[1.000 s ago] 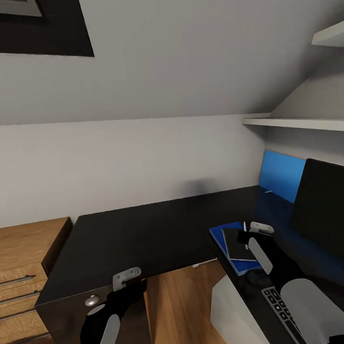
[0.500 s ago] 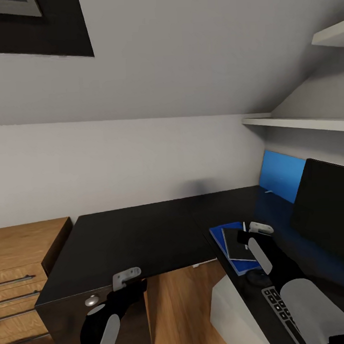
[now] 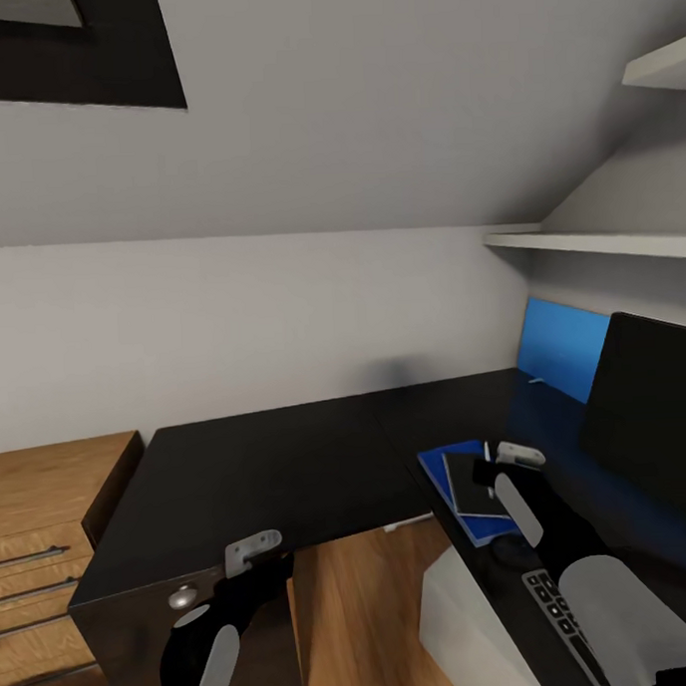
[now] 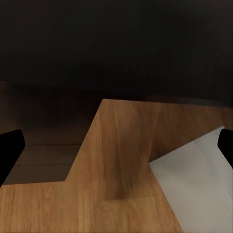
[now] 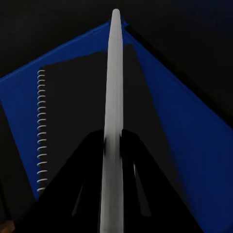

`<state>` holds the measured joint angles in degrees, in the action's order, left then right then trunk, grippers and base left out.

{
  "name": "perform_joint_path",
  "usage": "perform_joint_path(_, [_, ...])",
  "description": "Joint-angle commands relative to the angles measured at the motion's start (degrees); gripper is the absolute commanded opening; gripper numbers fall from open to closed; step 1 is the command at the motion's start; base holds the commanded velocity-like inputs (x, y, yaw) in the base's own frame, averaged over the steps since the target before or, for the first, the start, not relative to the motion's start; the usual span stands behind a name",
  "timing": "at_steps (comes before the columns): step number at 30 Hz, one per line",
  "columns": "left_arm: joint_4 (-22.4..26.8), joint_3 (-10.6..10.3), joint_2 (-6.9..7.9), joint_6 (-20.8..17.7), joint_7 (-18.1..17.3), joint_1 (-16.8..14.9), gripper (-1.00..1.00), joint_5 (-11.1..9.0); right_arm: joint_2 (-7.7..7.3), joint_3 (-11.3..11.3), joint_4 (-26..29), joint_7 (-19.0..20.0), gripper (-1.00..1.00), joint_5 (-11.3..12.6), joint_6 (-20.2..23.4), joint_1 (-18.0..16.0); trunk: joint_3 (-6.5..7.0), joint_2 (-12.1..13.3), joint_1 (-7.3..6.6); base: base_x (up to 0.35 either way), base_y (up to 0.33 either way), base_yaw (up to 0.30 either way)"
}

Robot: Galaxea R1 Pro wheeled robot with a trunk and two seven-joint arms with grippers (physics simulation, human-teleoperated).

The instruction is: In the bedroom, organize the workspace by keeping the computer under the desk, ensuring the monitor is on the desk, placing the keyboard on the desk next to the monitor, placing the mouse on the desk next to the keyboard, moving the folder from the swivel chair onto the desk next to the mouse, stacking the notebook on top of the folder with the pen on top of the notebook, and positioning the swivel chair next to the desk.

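On the black desk (image 3: 279, 476) lies the blue folder (image 3: 440, 468) with the dark grey notebook (image 3: 467, 487) stacked on it. My right gripper (image 3: 486, 473) hovers just over the notebook, shut on the white pen (image 3: 487, 449). In the right wrist view the pen (image 5: 113, 87) runs between the black fingers (image 5: 87, 165) above the spiral-bound notebook (image 5: 73, 116) and folder (image 5: 194, 145). The monitor (image 3: 650, 409) stands at the right, the keyboard (image 3: 559, 613) lies before it, and the mouse (image 3: 507, 551) sits between keyboard and folder. My left gripper (image 3: 254, 552) hangs open off the desk's front edge, over the floor.
A light wooden dresser (image 3: 47, 536) stands left of the desk. A blue wall panel (image 3: 563, 348) and white shelves (image 3: 598, 242) are at the back right. A pale panel (image 3: 465, 617) stands under the desk; wood floor (image 4: 121, 160) shows below my left gripper (image 4: 116, 150).
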<state>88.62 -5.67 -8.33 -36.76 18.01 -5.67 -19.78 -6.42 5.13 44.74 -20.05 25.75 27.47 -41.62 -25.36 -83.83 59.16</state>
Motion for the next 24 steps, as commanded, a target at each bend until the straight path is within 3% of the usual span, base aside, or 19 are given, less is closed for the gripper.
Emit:
perform_joint_path(1, [0.1,0.0,-0.01,-0.2,0.5,0.0,1.0,-0.6,-0.09,0.4,0.1,-0.6,-1.0,0.8,0.1,0.0,-0.25,-0.5,0.23,0.0,0.0,0.0])
perform_joint_path(24, [0.0,0.0,-0.02,-0.2,0.5,0.0,1.0,-0.7,0.0,0.5,0.2,-0.4,-1.0,0.6,0.1,0.0,-4.2,-9.3,5.06,0.0,0.0,0.0])
